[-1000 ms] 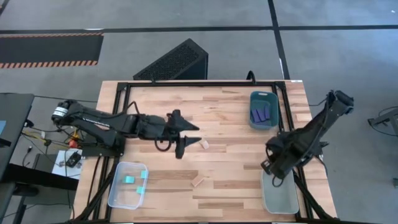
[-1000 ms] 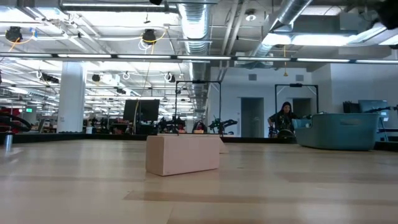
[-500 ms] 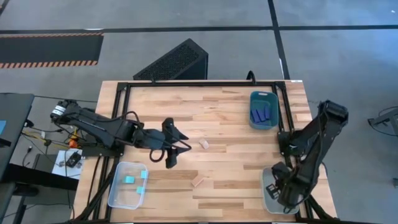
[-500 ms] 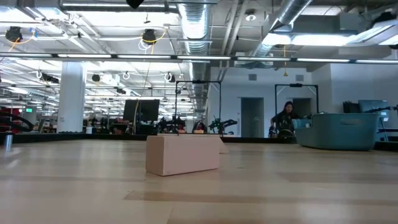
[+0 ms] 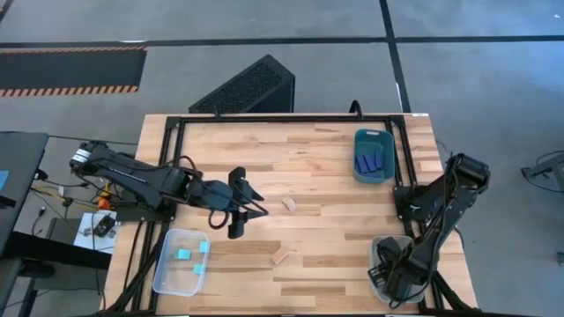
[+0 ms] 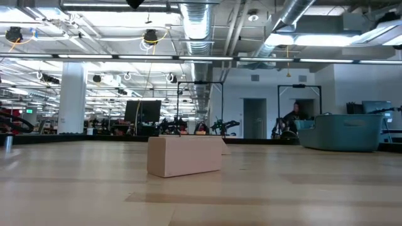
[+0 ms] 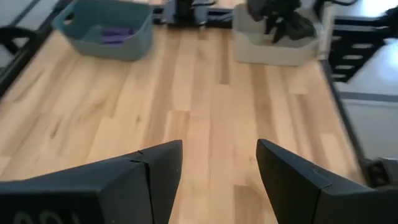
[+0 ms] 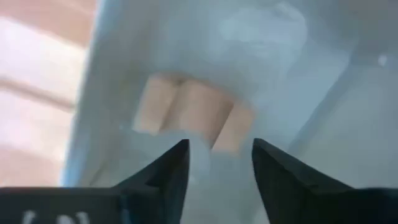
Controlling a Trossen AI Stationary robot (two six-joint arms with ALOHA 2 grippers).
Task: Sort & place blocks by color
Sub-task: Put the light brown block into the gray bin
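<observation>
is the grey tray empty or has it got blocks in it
Not empty: pale wood blocks lie in the grey tray, below the open right gripper.

wood blocks (image 8: 189, 115) — inside tray (image 8: 323, 93)

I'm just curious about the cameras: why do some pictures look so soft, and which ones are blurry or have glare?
Right wrist view: very close, so the wood blocks lying in the grey tray look soft and hazy. Left wrist view: the table is soft, while the dark fingers up close are fairly clear. Low view: bright ceiling lights glare, and the wood block is sharp. High view: even light, little shadow.
</observation>
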